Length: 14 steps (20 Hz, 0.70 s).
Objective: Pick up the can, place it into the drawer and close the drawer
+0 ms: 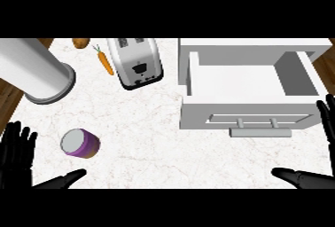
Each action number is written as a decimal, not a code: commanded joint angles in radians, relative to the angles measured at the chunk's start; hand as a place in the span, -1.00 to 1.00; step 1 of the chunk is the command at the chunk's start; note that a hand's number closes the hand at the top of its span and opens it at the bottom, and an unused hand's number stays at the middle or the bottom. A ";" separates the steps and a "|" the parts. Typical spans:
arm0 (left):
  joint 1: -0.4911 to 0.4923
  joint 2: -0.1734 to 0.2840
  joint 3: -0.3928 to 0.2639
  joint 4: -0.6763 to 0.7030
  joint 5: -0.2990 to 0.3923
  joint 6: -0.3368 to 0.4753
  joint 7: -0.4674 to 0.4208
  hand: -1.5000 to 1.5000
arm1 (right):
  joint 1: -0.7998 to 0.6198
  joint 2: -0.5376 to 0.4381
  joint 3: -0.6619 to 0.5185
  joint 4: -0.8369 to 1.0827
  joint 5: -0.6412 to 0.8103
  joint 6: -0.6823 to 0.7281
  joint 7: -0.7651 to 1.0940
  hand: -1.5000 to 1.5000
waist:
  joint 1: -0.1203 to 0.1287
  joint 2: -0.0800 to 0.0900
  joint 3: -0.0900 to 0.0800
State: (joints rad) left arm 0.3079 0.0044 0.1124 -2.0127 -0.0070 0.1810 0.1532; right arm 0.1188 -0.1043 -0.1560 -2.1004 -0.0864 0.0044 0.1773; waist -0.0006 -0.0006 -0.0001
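Observation:
A short purple can point(81, 143) with a grey top stands on the white marble counter point(163, 150) at the lower left. The white drawer point(248, 91) at the right is pulled open, its inside bare and its grey handle point(260, 132) facing me. My left hand point(18, 157) rests open at the lower left edge, fingers up, just left of the can and apart from it. At the lower right edge my right hand point(307, 177) is open too, fingers up beside the drawer's front corner, holding nothing.
A large grey cylinder point(36, 71) stands at the upper left. A silver toaster point(135, 62) lies at the top middle, an orange carrot point(105, 63) beside it and a brown potato point(80, 42) behind. Wooden floor point(9, 99) shows past the counter's left edge.

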 commanded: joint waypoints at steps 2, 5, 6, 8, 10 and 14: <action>-0.009 -0.004 -0.039 0.152 -0.028 0.055 -0.121 -1.00 | -0.011 -0.034 -0.053 -0.075 -0.048 0.013 0.087 -1.00 | -0.002 0.000 0.000; 0.002 -0.004 -0.020 0.220 -0.012 0.056 -0.183 -1.00 | 0.062 0.004 -0.056 -0.032 -0.042 0.043 -0.032 -1.00 | -0.001 0.000 0.000; -0.014 -0.004 -0.041 0.311 0.003 0.080 -0.245 -1.00 | 0.013 0.003 -0.018 -0.024 0.003 0.020 0.010 -1.00 | 0.000 0.000 0.000; -0.035 0.011 0.002 0.297 0.017 0.052 -0.205 -1.00 | 0.096 0.025 -0.021 -0.073 -0.008 0.046 -0.019 -1.00 | -0.001 0.000 0.000; -0.117 -0.003 0.049 0.441 0.037 0.078 -0.287 -1.00 | 0.071 -0.009 -0.064 -0.103 -0.060 0.055 0.037 -1.00 | -0.005 0.001 0.000; -0.112 -0.004 0.024 0.564 0.054 0.096 -0.382 -1.00 | -0.026 -0.029 -0.090 -0.045 -0.058 0.035 0.067 -1.00 | -0.001 0.001 0.000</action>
State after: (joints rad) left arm 0.2452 0.0013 0.1120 -1.6087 0.0252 0.2785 -0.1410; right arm 0.1497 -0.1073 -0.2107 -2.1673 -0.1202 0.0394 0.2098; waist -0.0018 -0.0004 -0.0002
